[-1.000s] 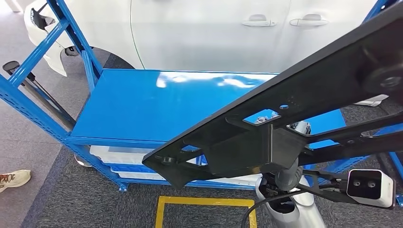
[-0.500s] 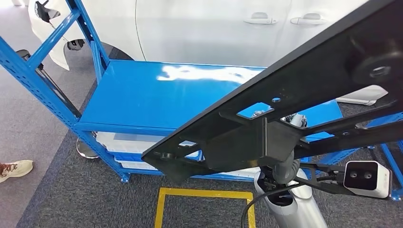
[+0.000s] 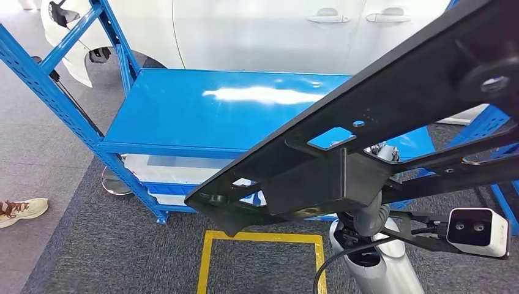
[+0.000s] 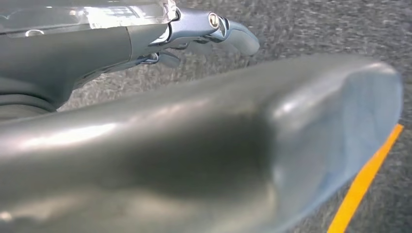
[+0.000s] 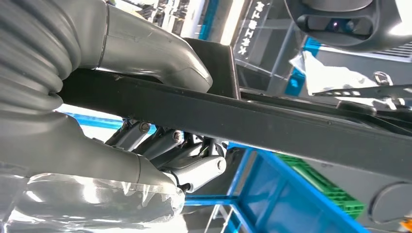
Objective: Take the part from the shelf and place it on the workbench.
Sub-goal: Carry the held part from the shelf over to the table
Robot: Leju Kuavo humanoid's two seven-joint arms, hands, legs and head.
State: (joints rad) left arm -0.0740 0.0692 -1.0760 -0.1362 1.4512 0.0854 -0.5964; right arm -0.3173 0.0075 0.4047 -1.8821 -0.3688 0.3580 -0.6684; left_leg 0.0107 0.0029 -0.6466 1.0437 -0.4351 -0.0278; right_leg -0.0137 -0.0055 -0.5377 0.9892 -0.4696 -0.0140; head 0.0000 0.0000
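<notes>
A big black flat frame part [image 3: 392,122] with cut-outs and cross bars hangs tilted in front of me, covering the right half of the head view. My right hand [image 5: 160,145] grips one of its bars [image 5: 291,121], the thumb over the bar and the silver fingers [image 5: 194,170] under it. In the head view the part hides most of that hand. The blue shelf [image 3: 202,116] beyond it has a bare top board. My left hand [image 4: 160,97] hangs over grey carpet and holds nothing, with its fingers [image 4: 218,29] stretched out.
A white car [image 3: 257,30] stands right behind the shelf. White bins [image 3: 177,165] sit on the lower shelf level. A yellow floor marking [image 3: 263,237] lies on the dark carpet below me. A person's shoe [image 3: 21,209] is at the left edge.
The whole picture has shifted, so the camera has moved: the shelf now sits higher. The black part stays in my right hand's grip.
</notes>
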